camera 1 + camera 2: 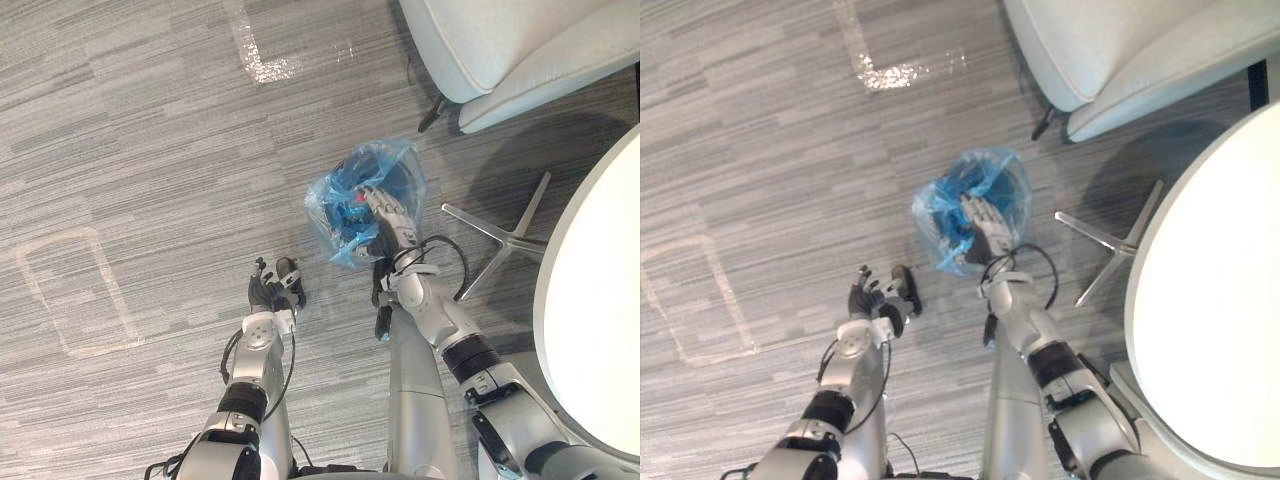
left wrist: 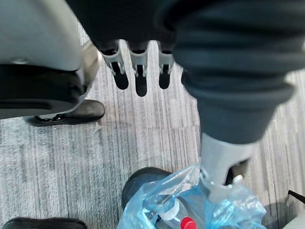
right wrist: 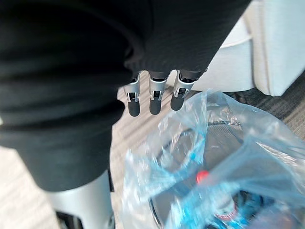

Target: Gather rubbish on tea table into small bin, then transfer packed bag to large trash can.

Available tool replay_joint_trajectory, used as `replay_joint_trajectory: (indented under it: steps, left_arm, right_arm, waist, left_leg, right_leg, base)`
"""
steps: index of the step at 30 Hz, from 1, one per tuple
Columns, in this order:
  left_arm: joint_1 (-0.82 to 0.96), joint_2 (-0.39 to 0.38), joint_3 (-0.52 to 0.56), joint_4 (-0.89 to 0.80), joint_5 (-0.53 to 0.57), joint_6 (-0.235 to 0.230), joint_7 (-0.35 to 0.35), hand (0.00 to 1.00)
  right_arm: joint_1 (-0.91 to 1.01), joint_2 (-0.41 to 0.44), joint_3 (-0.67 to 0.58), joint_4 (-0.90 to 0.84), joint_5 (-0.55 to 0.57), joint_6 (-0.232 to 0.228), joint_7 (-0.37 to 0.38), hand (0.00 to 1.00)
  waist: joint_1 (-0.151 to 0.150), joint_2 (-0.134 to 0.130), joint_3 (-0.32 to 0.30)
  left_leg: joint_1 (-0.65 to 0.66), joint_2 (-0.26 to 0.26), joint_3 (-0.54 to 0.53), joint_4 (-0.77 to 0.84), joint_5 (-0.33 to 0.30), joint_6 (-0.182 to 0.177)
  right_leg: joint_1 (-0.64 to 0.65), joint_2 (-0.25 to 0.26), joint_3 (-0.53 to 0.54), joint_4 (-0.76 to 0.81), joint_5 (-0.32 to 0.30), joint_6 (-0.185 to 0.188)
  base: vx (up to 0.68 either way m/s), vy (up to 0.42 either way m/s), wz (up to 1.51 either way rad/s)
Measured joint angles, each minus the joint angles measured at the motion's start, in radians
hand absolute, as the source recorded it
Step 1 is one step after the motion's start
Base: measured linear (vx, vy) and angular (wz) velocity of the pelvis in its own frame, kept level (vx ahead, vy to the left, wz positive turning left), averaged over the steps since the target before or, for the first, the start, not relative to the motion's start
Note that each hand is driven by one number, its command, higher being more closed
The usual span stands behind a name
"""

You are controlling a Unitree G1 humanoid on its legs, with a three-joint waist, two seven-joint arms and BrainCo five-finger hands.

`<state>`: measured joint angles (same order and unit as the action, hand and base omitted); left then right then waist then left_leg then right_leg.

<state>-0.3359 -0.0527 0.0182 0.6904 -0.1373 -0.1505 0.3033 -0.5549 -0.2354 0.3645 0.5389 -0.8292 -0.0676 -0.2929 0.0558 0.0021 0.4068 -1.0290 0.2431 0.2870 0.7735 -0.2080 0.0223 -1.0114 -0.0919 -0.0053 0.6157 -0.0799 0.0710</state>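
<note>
Grey carpet floor [image 1: 150,150] fills the frame. A white round table [image 1: 600,320] curves along the right edge, and a pale armchair [image 1: 500,45] sits at the upper right. Just right of centre stands the small bin [image 1: 395,178], lined with a crumpled blue plastic bag [image 1: 330,215]. The right hand [image 1: 385,212] hangs directly over the bag's top, fingers straight and grasping nothing. The left hand [image 1: 268,293] is lower left of the bin, apart from it, fingers relaxed and empty. A red-capped bottle [image 2: 180,218] lies inside the bag.
</note>
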Motion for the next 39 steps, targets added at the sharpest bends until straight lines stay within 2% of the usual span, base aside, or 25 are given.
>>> replay_joint_trajectory:
  steps: [5, 14, 22, 26, 29, 35, 36, 39]
  left_arm:
    - [-0.001, 0.001, -0.008, 0.016, -0.002, -0.008, 0.002, 0.00]
    - [-0.008, 0.001, -0.003, 0.005, -0.033, -0.018, 0.021, 0.00]
    - [-0.047, -0.016, 0.044, -0.021, -0.072, -0.043, 0.025, 0.00]
    - [-0.059, -0.025, 0.046, -0.066, -0.084, -0.057, 0.027, 0.00]
    - [-0.085, -0.043, 0.074, -0.092, -0.092, -0.076, 0.027, 0.00]
    - [-0.090, -0.057, 0.083, -0.111, -0.101, -0.091, 0.027, 0.00]
    - [-0.091, -0.060, 0.083, -0.110, -0.101, -0.092, 0.027, 0.00]
    - [-0.096, -0.064, 0.083, -0.104, -0.102, -0.095, 0.029, 0.00]
  right_arm:
    - [-0.014, 0.008, 0.036, 0.087, -0.075, 0.024, -0.003, 0.00]
    - [-0.129, 0.029, 0.032, 0.241, -0.112, 0.096, -0.040, 0.00]
    - [-0.243, -0.005, 0.005, 0.310, -0.113, 0.123, -0.052, 0.00]
    - [-0.277, -0.002, -0.009, 0.359, -0.112, 0.140, -0.065, 0.00]
    - [-0.301, 0.014, -0.008, 0.394, -0.112, 0.147, -0.064, 0.00]
    - [-0.308, 0.057, 0.001, 0.460, -0.115, 0.153, -0.054, 0.00]
    - [-0.304, 0.066, 0.001, 0.467, -0.115, 0.156, -0.052, 1.00]
    - [-0.303, 0.078, 0.001, 0.466, -0.115, 0.158, -0.053, 1.00]
  waist:
    - [0.002, -0.001, -0.007]
    - [0.004, -0.001, -0.006]
    - [0.005, 0.004, 0.017]
    - [0.010, 0.005, 0.029]
    - [0.014, 0.015, 0.066]
    - [0.017, 0.021, 0.070]
    - [0.018, 0.021, 0.070]
    - [0.018, 0.021, 0.070]
  left_leg:
    - [0.000, -0.001, 0.006, -0.007, 0.001, -0.002]
    - [-0.057, -0.009, 0.012, -0.026, 0.016, -0.003]
    - [-0.138, -0.028, -0.012, 0.001, 0.028, 0.003]
    - [-0.196, -0.040, -0.026, 0.003, 0.030, -0.010]
    - [-0.220, -0.048, -0.028, 0.005, 0.042, 0.002]
    - [-0.246, -0.053, -0.033, 0.005, 0.045, 0.001]
    - [-0.246, -0.054, -0.034, 0.005, 0.048, 0.000]
    - [-0.246, -0.058, -0.039, 0.001, 0.049, -0.001]
  right_leg:
    - [0.001, 0.000, 0.005, -0.014, 0.014, 0.002]
    - [-0.062, -0.004, 0.008, -0.023, 0.026, 0.000]
    - [-0.146, -0.026, -0.005, 0.047, 0.002, -0.002]
    - [-0.203, -0.039, -0.015, 0.071, -0.005, -0.003]
    - [-0.232, -0.047, -0.015, 0.091, -0.008, -0.002]
    - [-0.260, -0.050, -0.016, 0.102, -0.014, -0.002]
    - [-0.261, -0.050, -0.016, 0.104, -0.015, -0.002]
    - [-0.260, -0.051, -0.017, 0.105, -0.017, -0.002]
  base:
    - [-0.02, 0.007, -0.01]
    - [0.00, 0.000, 0.01]
    - [0.00, -0.005, 0.11]
    - [-0.02, -0.005, 0.19]
    - [-0.02, -0.013, 0.10]
    - [0.00, -0.011, 0.04]
    - [0.00, 0.000, 0.00]
    - [0.00, -0.007, 0.02]
